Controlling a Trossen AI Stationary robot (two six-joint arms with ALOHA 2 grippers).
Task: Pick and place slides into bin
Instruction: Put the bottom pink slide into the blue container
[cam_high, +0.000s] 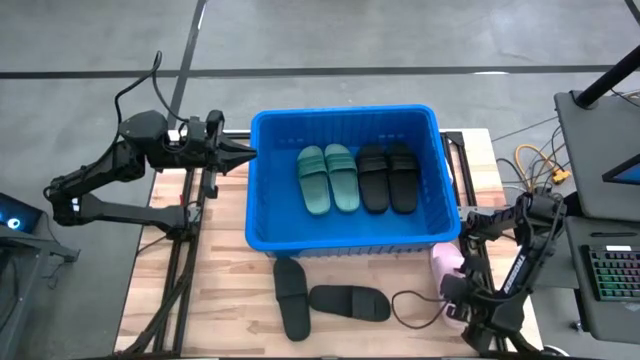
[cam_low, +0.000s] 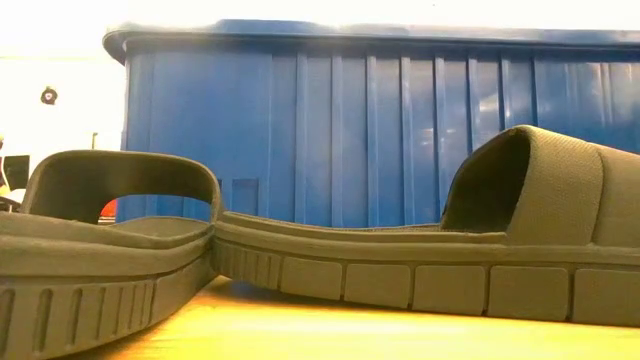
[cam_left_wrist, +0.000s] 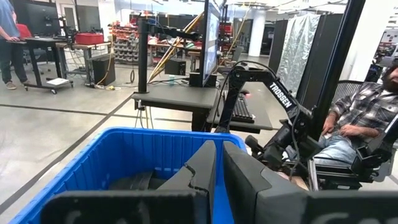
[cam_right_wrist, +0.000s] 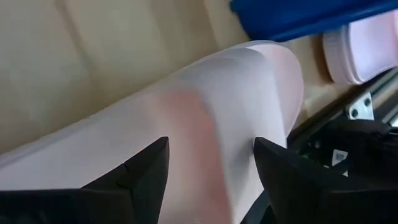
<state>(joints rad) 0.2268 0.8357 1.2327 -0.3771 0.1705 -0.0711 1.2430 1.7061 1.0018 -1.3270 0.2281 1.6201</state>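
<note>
The blue bin (cam_high: 262, 190) holds two green slides (cam_high: 328, 178) and two black slides (cam_high: 388, 178). Two more black slides (cam_high: 290, 297) (cam_high: 350, 301) lie sole-down on the table in front of it, close up in the low view (cam_low: 450, 260). One pink slide (cam_high: 446, 260) lies by the bin's near right corner. Another pink slide (cam_right_wrist: 205, 118) lies under my right gripper (cam_right_wrist: 211, 168), which is open, tips down, a finger on either side of it. My left gripper (cam_high: 240, 153) is shut, level, beside the bin's left rim (cam_left_wrist: 124, 155). My right gripper comes at the pink slide from above, slanting down, one open finger (cam_right_wrist: 146, 165) on each side of it. The slide lies on the table. Whether the fingers touch it, I cannot tell.
A dark cable loop (cam_high: 410, 305) lies on the table between the black slides and my right arm. A keyboard (cam_high: 612, 272) and a desk stand off the table's right side. A seated person (cam_left_wrist: 360, 118) shows beyond the bin in the left wrist view.
</note>
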